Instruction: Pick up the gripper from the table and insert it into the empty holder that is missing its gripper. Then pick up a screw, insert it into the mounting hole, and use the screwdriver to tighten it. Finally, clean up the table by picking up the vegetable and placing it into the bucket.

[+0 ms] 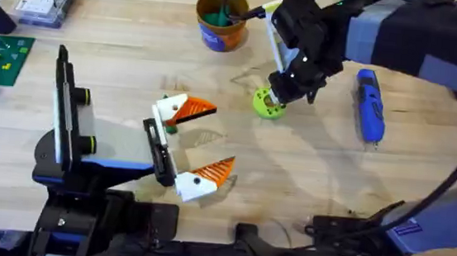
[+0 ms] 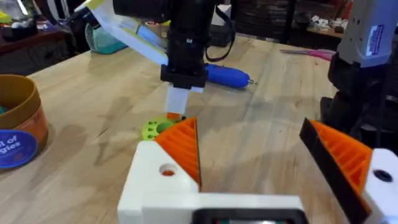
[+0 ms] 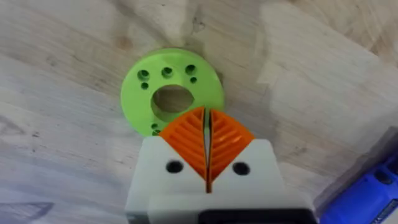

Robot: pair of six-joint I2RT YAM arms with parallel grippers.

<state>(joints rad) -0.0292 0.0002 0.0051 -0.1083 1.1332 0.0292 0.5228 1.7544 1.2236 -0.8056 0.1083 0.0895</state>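
At the top centre of the overhead frame, the bucket is seen with something green inside. The right gripper is pressed shut, empty, over the lime-green disc. The left gripper is spread wide, empty. The screwdriver lies at right, the holder at lower left.

Bright, even light from above, with soft grey shadows on the table right of centre. Large, dark and blurred at upper right: the right arm. Soft focus on near fingers.
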